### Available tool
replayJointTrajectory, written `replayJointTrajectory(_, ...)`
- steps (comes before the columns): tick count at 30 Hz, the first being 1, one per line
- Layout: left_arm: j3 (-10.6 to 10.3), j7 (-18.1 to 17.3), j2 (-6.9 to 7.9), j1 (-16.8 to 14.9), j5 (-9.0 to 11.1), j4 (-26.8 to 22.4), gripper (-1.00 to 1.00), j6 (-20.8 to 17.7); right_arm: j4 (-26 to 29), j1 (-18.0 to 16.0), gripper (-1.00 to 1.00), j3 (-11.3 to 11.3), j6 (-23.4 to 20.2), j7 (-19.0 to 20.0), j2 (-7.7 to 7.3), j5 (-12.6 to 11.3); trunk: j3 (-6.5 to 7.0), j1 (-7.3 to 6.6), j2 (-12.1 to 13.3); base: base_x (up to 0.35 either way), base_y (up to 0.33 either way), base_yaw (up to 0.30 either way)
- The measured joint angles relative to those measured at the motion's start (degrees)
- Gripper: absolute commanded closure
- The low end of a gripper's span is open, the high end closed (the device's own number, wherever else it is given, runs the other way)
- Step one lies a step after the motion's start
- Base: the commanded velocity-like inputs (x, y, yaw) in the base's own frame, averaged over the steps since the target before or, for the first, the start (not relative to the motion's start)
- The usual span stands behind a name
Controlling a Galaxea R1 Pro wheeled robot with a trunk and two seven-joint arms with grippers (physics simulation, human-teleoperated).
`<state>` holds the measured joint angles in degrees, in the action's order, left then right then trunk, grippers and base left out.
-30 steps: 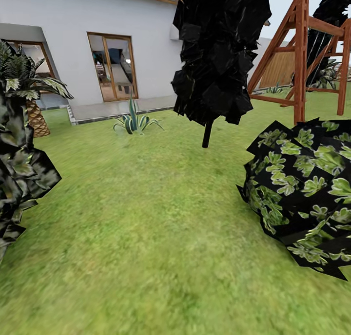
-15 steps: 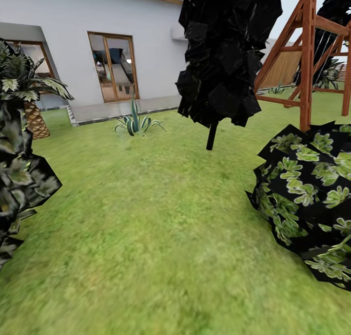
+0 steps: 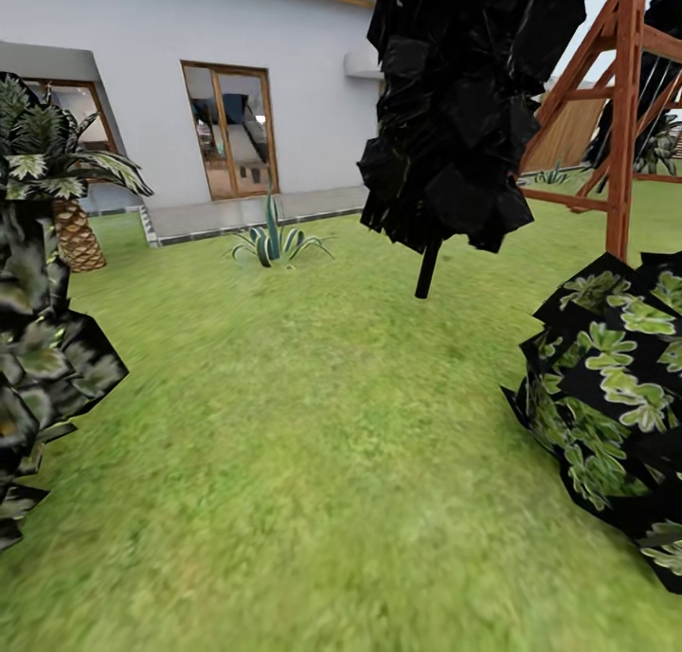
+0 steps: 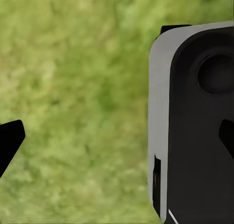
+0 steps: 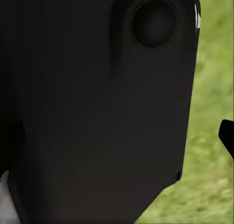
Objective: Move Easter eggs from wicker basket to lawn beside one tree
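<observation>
Head view has shifted slightly left across the lawn (image 3: 313,443): base still travelling. Basket and eggs unsighted. Gripper opening cannot be told.

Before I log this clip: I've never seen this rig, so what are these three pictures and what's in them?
These are simulator renders from a wheeled robot with two arms. The large picture comes from its head camera, looking over the mottled green lawn toward a white house with a wood-framed glass door. A dark, almost black bushy tree stands ahead, a leafy black-and-green shrub at right, and a reddish wooden swing frame behind. The two small pictures come from cameras at each wrist: they show grass and dark parts of the robot's own body. Nothing held is visible, and whether the grippers are open cannot be told.
</observation>
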<state>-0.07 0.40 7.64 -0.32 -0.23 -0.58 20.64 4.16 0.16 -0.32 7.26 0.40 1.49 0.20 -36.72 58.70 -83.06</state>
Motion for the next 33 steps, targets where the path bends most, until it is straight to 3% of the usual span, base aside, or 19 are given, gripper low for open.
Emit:
replayJointTrajectory(11, 0.0, 0.1, 0.00, 0.0, 0.0, 0.0, -1.00, 0.0, 0.0, 0.0, -1.00, 0.0, 0.0, 0.0, 0.00, 0.0, 0.00, 0.00, 0.0, 0.299, 0.106, 0.013)
replayJointTrajectory(33, 0.0, 0.1, 0.00, 0.0, 0.0, 0.0, -1.00, 0.1, 0.0, 0.0, -1.00, 0.0, 0.0, 0.0, 0.00, 0.0, 0.00, 0.00, 0.0, 0.319, 0.008, 0.000)
